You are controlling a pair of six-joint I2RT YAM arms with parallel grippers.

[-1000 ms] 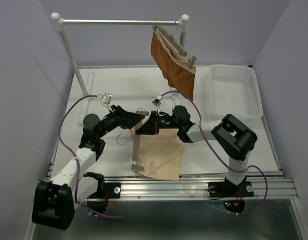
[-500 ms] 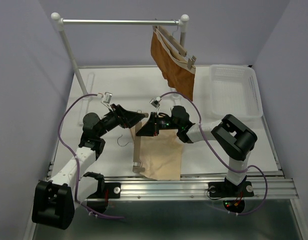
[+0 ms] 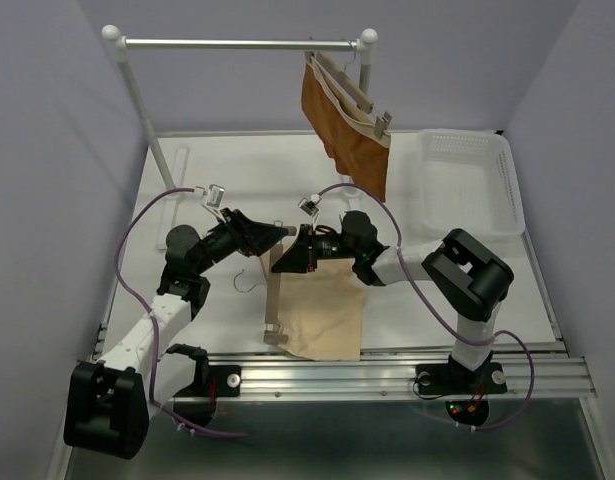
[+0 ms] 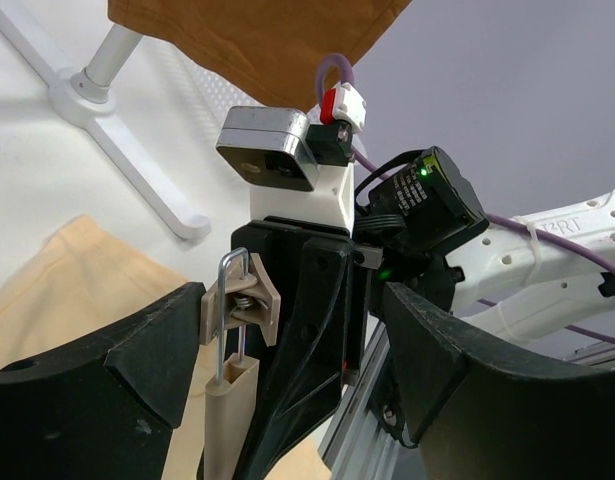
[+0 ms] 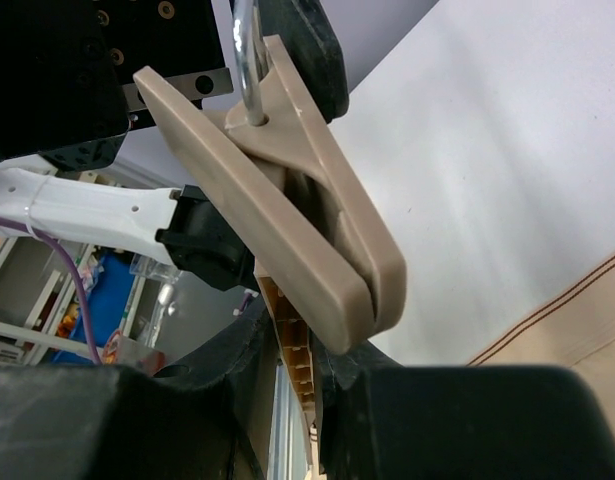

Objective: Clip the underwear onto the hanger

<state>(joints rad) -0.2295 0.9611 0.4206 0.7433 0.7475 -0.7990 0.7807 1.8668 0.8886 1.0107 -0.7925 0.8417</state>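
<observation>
The hanger point(image 3: 270, 300), a slim pale bar, lies along the left edge of the beige underwear point(image 3: 327, 310) on the table. My right gripper point(image 3: 285, 262) is shut on the bar's far end. In the right wrist view the ribbed bar sits pinched in the right gripper point(image 5: 302, 370), just below the closed clip point(image 5: 287, 200). My left gripper point(image 3: 284, 232) meets it from the left. Its jaws, seen as the left gripper point(image 4: 297, 330), stand open on either side of that clip point(image 4: 237, 310), which sits close to the left finger. Underwear point(image 4: 57, 290) shows behind.
A rust-brown garment point(image 3: 347, 120) hangs on another hanger from the rack rail point(image 3: 237, 44) at the back. A white basket point(image 3: 467, 180) stands at the back right. The rack's foot point(image 4: 117, 130) runs along the table's left side. The hanger's hook point(image 3: 249, 283) points left.
The left gripper has begun to close around the hanger's far clip. The right arm, the hanger and the underwear have stayed in place.
</observation>
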